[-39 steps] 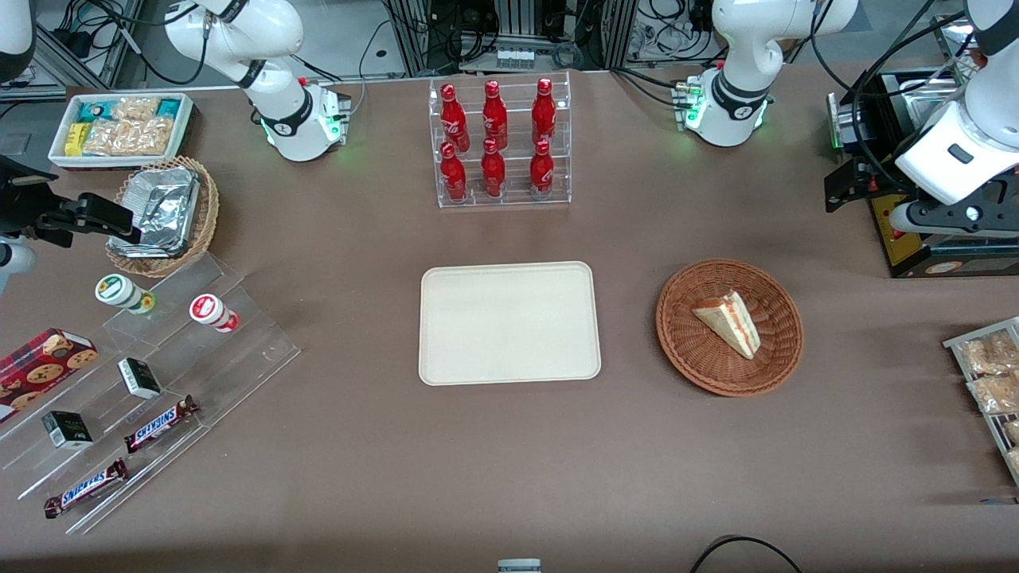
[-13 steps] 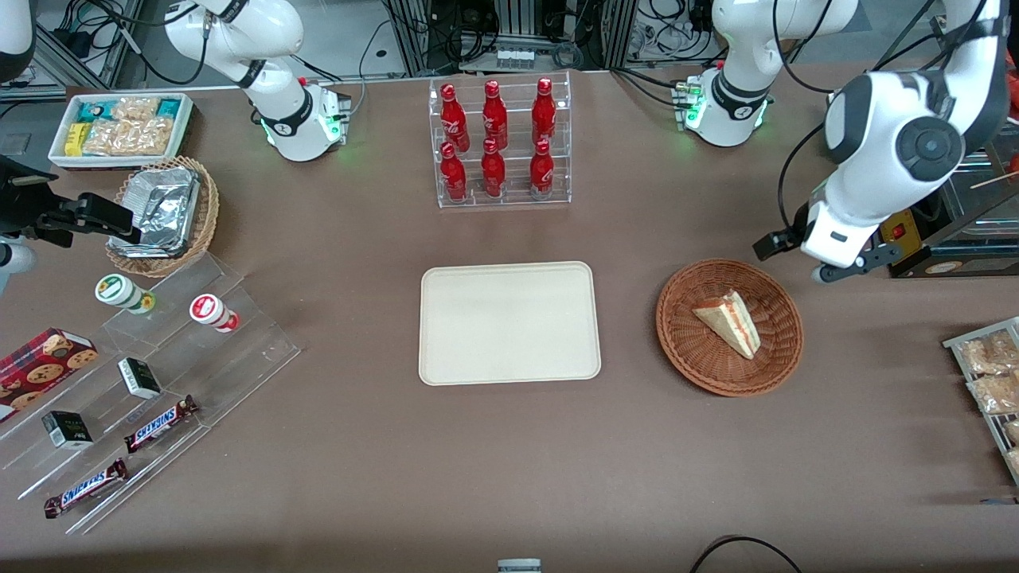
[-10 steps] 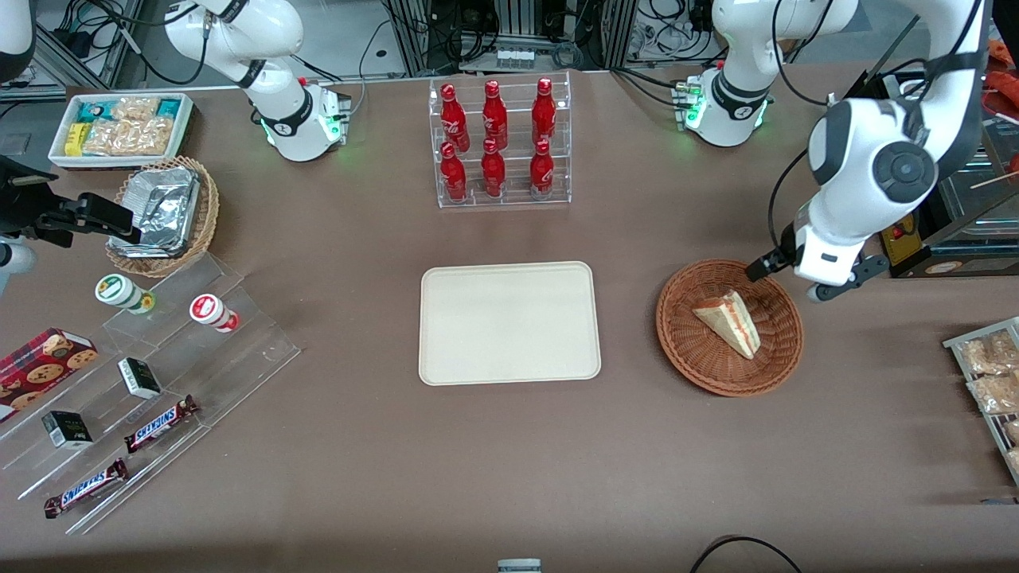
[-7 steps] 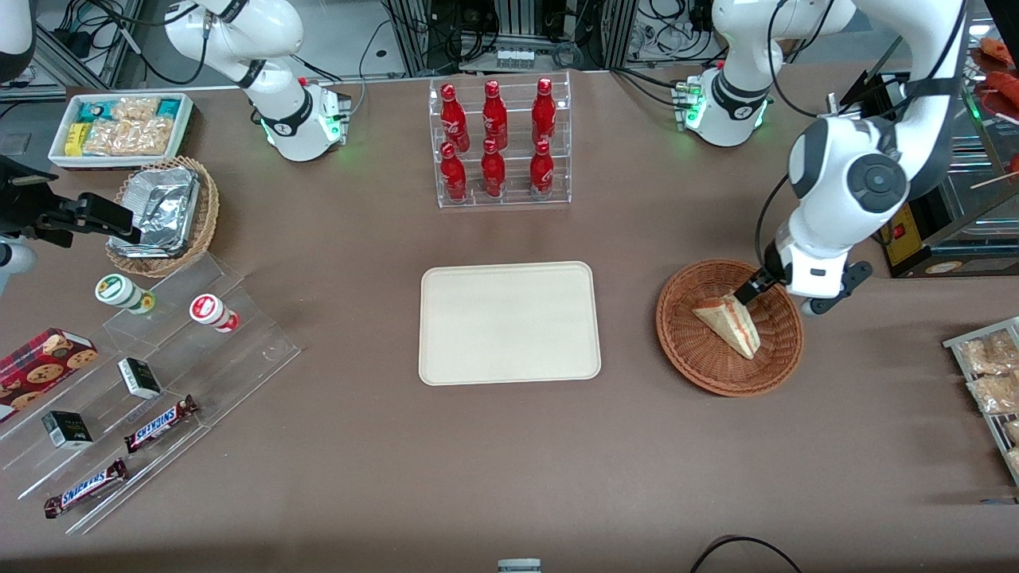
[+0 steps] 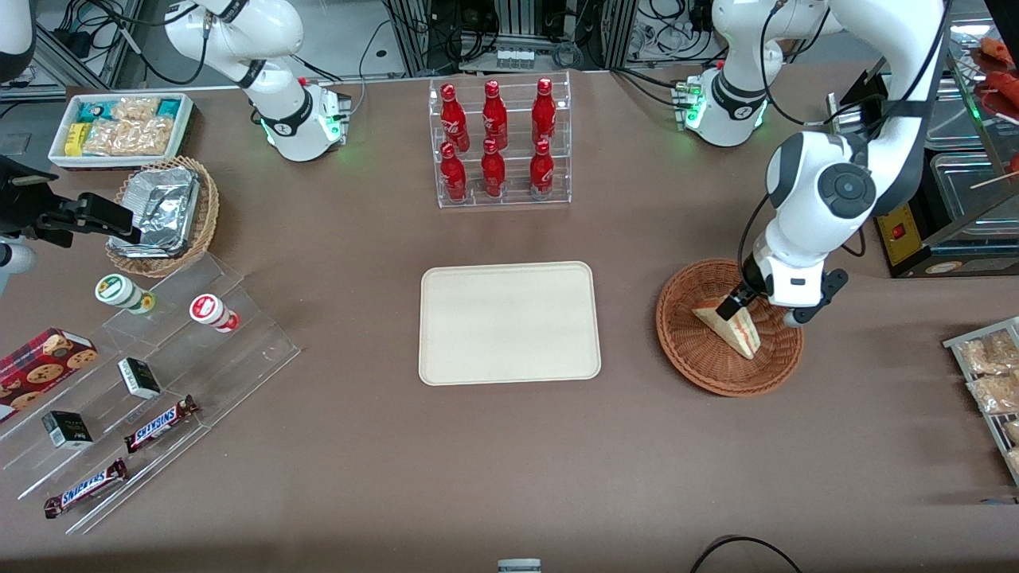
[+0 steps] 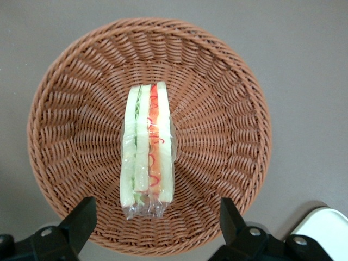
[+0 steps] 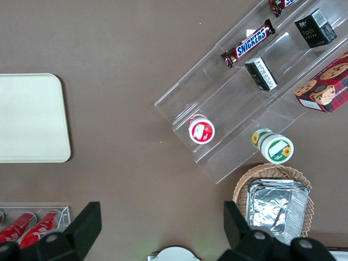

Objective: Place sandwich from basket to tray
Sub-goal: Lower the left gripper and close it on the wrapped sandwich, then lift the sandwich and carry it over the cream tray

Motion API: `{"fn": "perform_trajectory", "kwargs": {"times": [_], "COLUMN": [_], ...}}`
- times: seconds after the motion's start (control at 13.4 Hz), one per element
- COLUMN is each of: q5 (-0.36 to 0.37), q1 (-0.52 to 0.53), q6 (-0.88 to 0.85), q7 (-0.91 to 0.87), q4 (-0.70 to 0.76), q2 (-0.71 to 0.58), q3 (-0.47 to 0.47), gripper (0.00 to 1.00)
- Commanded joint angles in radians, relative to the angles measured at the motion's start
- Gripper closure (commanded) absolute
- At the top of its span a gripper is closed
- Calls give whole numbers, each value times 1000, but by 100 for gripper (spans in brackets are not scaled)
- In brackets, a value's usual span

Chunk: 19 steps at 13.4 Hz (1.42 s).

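Nearest your front camera you have the basket [image 5: 729,327], toward the working arm's end of the table, with the sandwich [image 5: 735,328] lying in it a little past centre toward three o'clock, its tip pointing to about five o'clock. Your left gripper [image 5: 734,302] hangs directly over the sandwich; in the wrist view its fingers [image 6: 81,220] stand spread wide, one on either side of the wedge [image 6: 147,150], with the cut edge's green and red layers facing up and nothing pinched. The tray [image 5: 509,322] sits at nine o'clock from the basket, well apart. Farthest off, at about eleven o'clock from the basket, stands the rack of red bottles [image 5: 497,142].
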Motion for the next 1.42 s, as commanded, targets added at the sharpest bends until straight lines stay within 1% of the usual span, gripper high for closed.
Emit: {"fn": "perform_trajectory", "kwargs": {"times": [0.0, 0.15, 0.52, 0.6, 0.67, 0.75, 0.82, 1.12, 1.35], "q5": [-4, -2, 12, 13, 15, 15, 18, 53, 53], "q1": [-7, -7, -7, -7, -7, -7, -7, -7, -7], "q6": [47, 78, 81, 88, 90, 88, 87, 66, -25], "q7": [-104, -146, -147, -147, -147, -144, -141, -134, -132], "q4": [11, 11, 14, 12, 12, 11, 11, 19, 75], "q2": [55, 88, 132, 138, 140, 140, 140, 123, 105], "q3": [0, 0, 4, 4, 4, 4, 4, 4, -1], "gripper": [0, 0, 0, 3, 49, 86, 100, 100, 100]}}
